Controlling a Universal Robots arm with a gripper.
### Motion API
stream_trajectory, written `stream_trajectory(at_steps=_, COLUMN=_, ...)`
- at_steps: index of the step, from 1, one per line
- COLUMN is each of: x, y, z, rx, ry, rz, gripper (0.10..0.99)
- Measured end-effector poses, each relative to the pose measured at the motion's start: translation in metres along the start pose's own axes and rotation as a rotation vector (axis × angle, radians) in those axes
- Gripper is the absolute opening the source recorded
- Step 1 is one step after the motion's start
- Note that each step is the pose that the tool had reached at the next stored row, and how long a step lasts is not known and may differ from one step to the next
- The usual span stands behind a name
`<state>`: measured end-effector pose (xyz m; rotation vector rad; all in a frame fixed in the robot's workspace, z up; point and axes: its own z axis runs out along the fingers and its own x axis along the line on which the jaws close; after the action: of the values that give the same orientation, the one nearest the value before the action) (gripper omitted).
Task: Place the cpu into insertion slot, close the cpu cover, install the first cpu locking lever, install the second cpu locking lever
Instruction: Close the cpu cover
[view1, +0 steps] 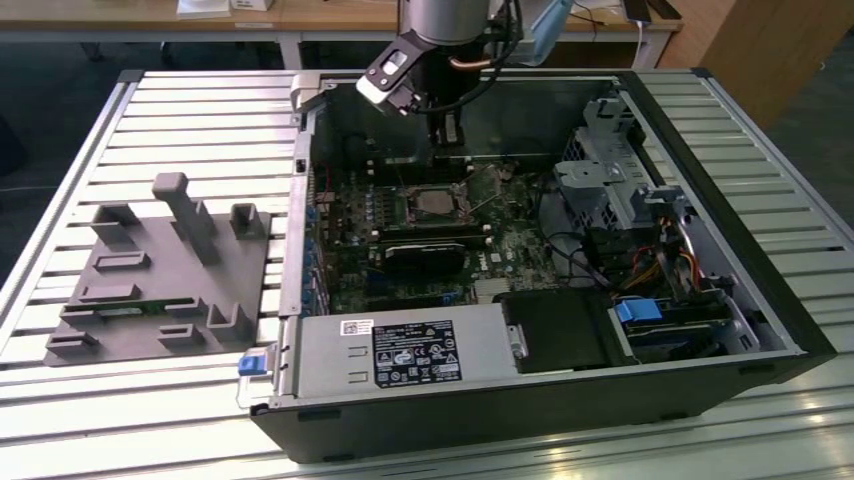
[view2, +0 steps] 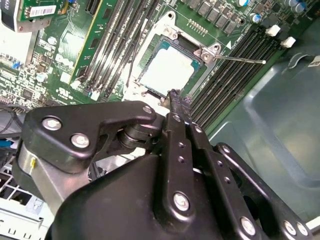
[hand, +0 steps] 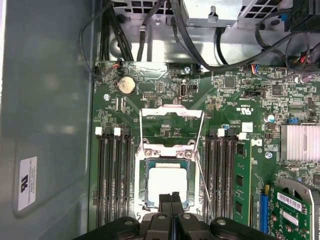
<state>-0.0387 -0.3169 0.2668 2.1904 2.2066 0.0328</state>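
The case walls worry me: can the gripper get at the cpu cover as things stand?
Probably yes: the gripper, jaws together, hangs right at the edge of the cpu cover, and nothing lies between them.

— Is the whole cpu (hand: 167, 180) visible in the first wrist view?
— No. The fingers (hand: 165, 202) cover its near edge, and the picture's edge cuts off the gripper (hand: 171, 196).
— The second wrist view?
— The gripper's body hides much of the motherboard (view2: 70, 50).
— The exterior view?
— The fingertips are hard to make out against the dark computer case (view1: 534, 410).
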Motion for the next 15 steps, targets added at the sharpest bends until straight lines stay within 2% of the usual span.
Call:
stream_trajectory(at_steps=4, x=-0.0008, y=0.0040, z=0.0003, rx=0.000, ry=-0.0002, rz=0.006, gripper=0.122)
stream_trajectory(at_steps=10, x=-0.0008, y=0.0184, z=0.0017, rx=0.002, ry=-0.0003, rz=0.007, gripper=0.122)
stream_trajectory(at_steps=15, x=0.0006, y=0.0273, z=0.0031, rx=0.003, ry=-0.0003, rz=0.007, gripper=0.122)
